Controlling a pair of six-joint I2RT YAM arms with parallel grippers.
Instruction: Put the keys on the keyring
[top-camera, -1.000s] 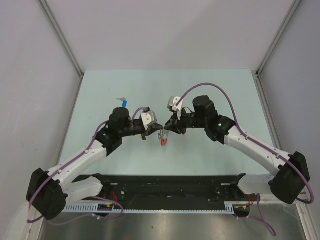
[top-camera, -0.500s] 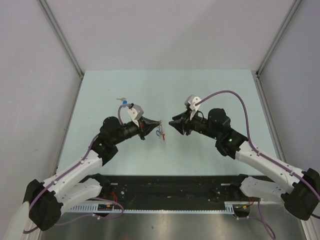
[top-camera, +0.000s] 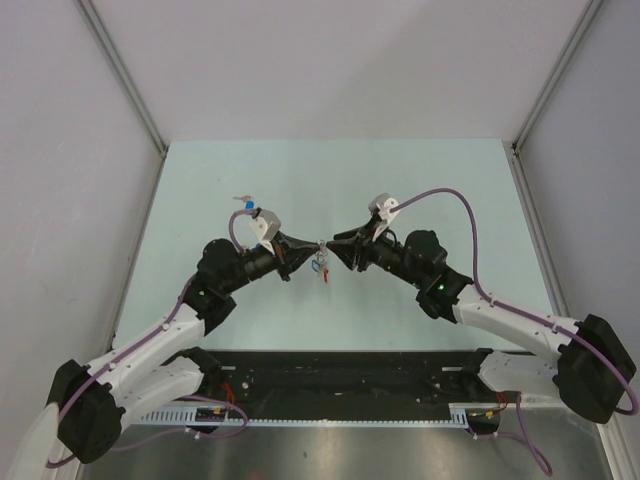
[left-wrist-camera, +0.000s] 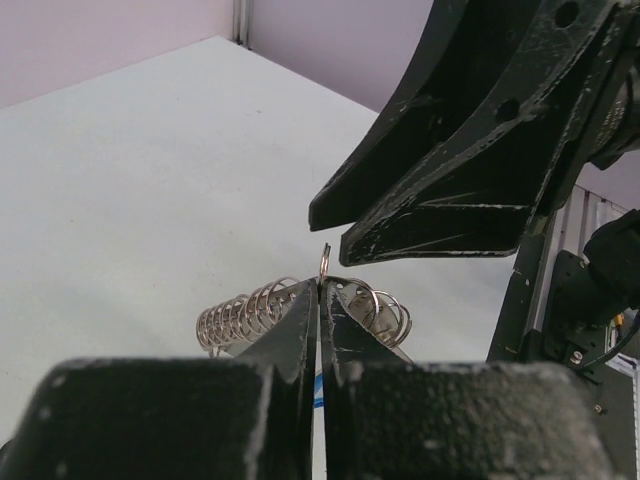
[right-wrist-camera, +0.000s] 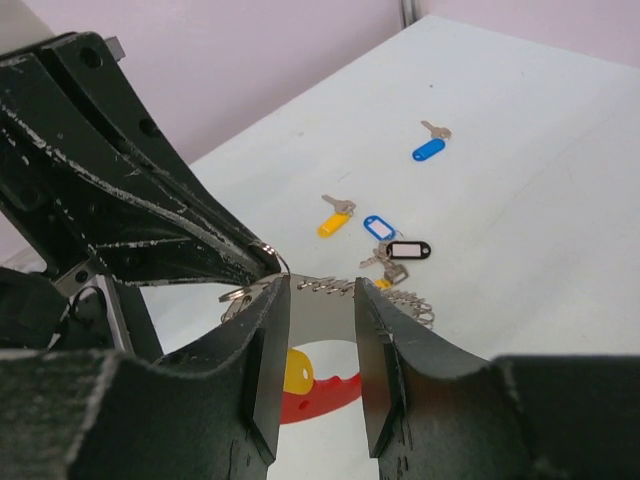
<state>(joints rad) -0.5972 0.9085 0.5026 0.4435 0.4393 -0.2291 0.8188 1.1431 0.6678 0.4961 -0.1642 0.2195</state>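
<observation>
My left gripper (top-camera: 316, 244) is shut on a small silvery ring at the top of the keyring (top-camera: 323, 268), which hangs below it above the table. In the left wrist view its metal links (left-wrist-camera: 240, 315) spread to both sides of the shut fingertips (left-wrist-camera: 321, 285). My right gripper (top-camera: 333, 243) stands open, tip to tip with the left one, part of the keyring between its fingers (right-wrist-camera: 270, 330). Below them shows the keyring's red arc (right-wrist-camera: 335, 385) with a yellow tag (right-wrist-camera: 298, 372). Keys with yellow (right-wrist-camera: 335, 220), blue (right-wrist-camera: 380, 226) and black (right-wrist-camera: 408, 249) tags sit by the links. One blue-tagged key (top-camera: 243, 204) lies alone on the table.
The pale green table (top-camera: 420, 180) is walled by grey panels at the back and both sides. A black rail with the arm bases (top-camera: 340, 375) runs along the near edge.
The right gripper opened, drew back to the right, then returned to the left gripper's tip. The left arm rose slightly and turned its gripper, still holding the keyring.
</observation>
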